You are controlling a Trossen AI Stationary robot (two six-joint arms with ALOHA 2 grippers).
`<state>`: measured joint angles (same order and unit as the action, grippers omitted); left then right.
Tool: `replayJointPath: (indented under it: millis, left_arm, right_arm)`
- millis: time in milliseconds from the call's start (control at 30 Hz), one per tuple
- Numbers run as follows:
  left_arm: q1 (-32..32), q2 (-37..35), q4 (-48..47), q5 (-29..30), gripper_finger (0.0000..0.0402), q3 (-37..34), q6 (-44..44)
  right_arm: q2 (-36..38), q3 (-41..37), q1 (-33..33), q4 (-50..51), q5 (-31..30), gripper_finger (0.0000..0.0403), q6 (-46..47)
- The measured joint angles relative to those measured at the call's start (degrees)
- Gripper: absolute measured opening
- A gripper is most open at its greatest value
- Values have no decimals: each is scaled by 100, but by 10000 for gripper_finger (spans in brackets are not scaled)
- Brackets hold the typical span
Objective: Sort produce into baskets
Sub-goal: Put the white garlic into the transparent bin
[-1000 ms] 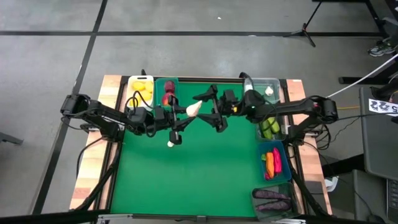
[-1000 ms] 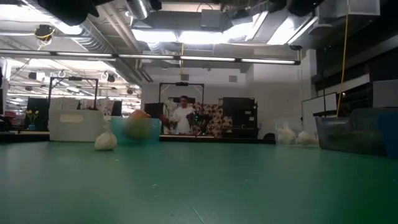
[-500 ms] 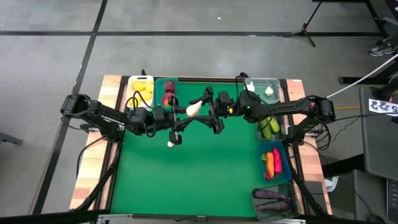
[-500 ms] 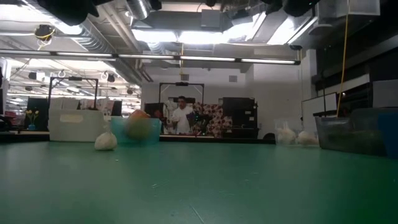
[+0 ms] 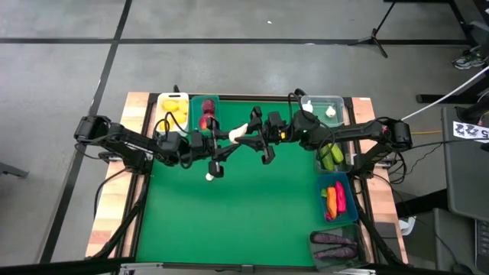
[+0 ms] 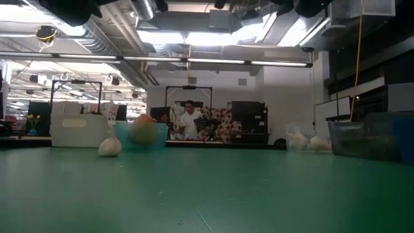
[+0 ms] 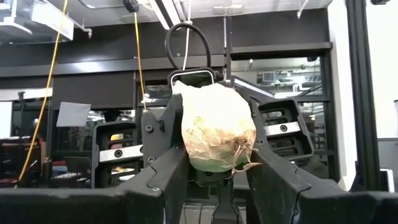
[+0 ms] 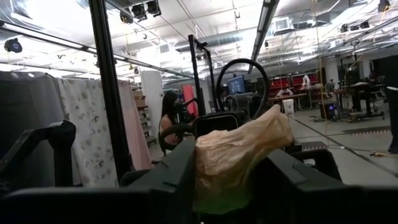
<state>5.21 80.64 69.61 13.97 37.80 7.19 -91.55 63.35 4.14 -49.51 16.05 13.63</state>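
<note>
Mid-air above mat (image 5: 237,214): left gripper (image 5: 231,140) grasping garlic (image 5: 238,134); right gripper (image 5: 256,137) fingers closed on same bulb; second garlic (image 5: 208,176) below.

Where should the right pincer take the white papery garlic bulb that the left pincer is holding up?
Probably its free end, coming from the side opposite the left pincer, whose fingers clamp the rounded body of the white papery garlic bulb. The right pincer has already closed on that free end.
</note>
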Motion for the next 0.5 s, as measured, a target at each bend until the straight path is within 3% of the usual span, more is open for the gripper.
replayJointPath:
  millis: [167, 300, 500]
  left_arm:
    - [-2, 0, -396, 134, 153, 0, 51]
    - [-31, -37, -1030, 294, 190, -4, -69]
    - [-40, -79, -1995, 1687, 263, -4, -412]
  right_arm:
    - [0, 0, 1, 7, -8, 131, 4]
    - [0, 0, 0, -38, -6, 138, 4]
    - [153, -2, 137, 192, -116, 135, 3]
